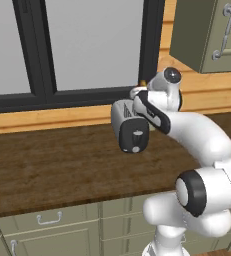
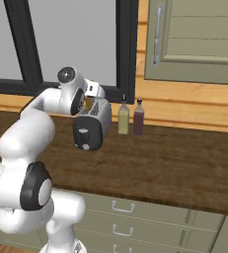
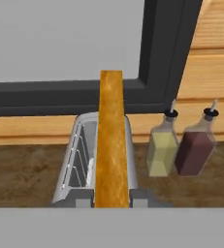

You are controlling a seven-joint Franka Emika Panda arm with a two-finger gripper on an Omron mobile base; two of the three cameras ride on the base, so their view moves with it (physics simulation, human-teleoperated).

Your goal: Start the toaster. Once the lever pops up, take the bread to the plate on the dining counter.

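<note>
Toaster (image 2: 93,126) on worktop (image 2: 174,168); bread (image 3: 112,145) above toaster slot; two bottles (image 2: 130,117) right of toaster.

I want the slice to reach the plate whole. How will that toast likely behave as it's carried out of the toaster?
The bread looks thin and stands edge-on, straight, so it is probably stiff, not floppy. Being thin, it is likely light and may crack if squeezed hard. It rises over the toaster slot, so it could catch on the rim if tilted.
</note>
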